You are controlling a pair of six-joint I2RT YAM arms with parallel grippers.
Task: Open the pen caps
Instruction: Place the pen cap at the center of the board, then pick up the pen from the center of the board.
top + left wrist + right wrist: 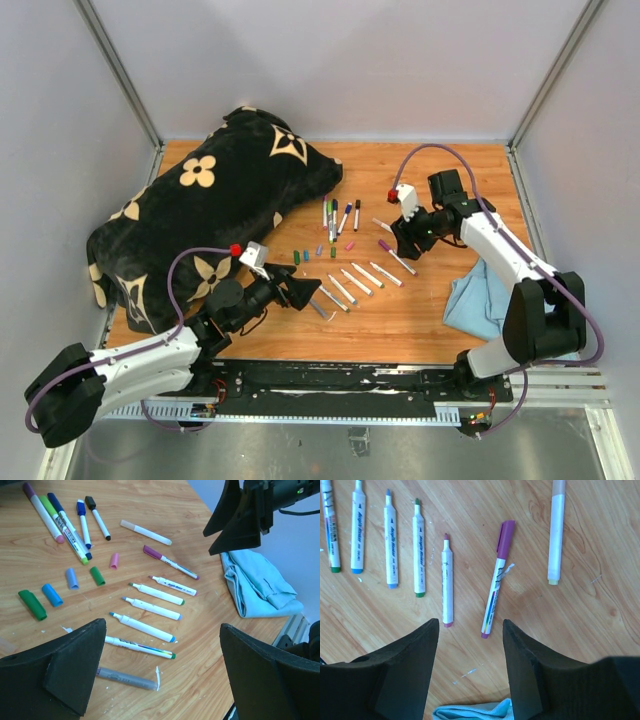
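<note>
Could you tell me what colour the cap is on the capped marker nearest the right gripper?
Purple cap; clearest in the right wrist view.

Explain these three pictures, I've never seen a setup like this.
Two robot arms are bolted to a wooden table. The wide picture looks down from above and behind them; the other two come from a camera on each wrist, so the black wedges are that arm's own fingers. On the table lie a row of uncapped markers, some capped markers, loose caps, a blue cloth and a black flowered cushion. The left pincer and right pincer are both open, holding nothing.
</note>
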